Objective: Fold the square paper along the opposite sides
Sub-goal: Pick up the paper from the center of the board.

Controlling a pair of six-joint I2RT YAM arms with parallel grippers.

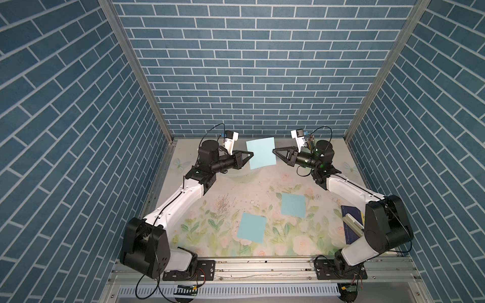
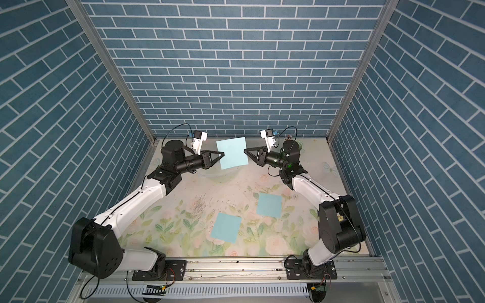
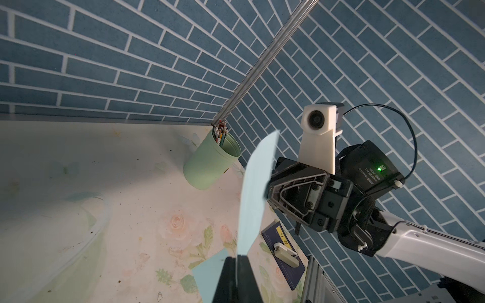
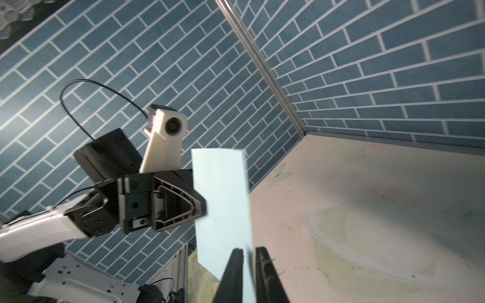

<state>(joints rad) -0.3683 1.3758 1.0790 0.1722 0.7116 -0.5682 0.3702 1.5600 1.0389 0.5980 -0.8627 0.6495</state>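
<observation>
**Top views.** The square paper (image 1: 261, 153) (image 2: 232, 153) is light blue and unfolded. It is raised off the floral table (image 1: 236, 189), with its broad face toward the camera. The left gripper (image 1: 252, 154) (image 2: 223, 154) meets the paper's left edge. The right gripper (image 1: 274, 151) (image 2: 245, 151) meets its right edge. The jaws cannot be read from up here. A second sheet (image 1: 252, 227) and a third sheet (image 1: 293, 205) lie flat on the table, well apart from the square paper on its arm-base side. The third sheet is the closer of the two to the square paper. A dark book (image 1: 351, 213) lies beyond the third sheet, partly behind the right arm.

**Left wrist view.** The fingers (image 3: 225, 283) of the left gripper (image 3: 237, 265) are pressed together on one edge of the square paper (image 3: 254, 189), with no gap showing. The paper is seen nearly edge-on and reaches across to the right gripper (image 3: 270, 191) at its opposite edge. A green cup (image 3: 212, 162) of pencils stands on the table beyond the paper, in the wall corner.

**Right wrist view.** The jaws of the right gripper (image 4: 248, 265) stand slightly apart. The edge of the square paper (image 4: 220, 199) runs into the gap between them. I cannot tell whether either finger (image 4: 235, 275) touches the paper. The left gripper (image 4: 203, 207) sits at the paper's far edge.
</observation>
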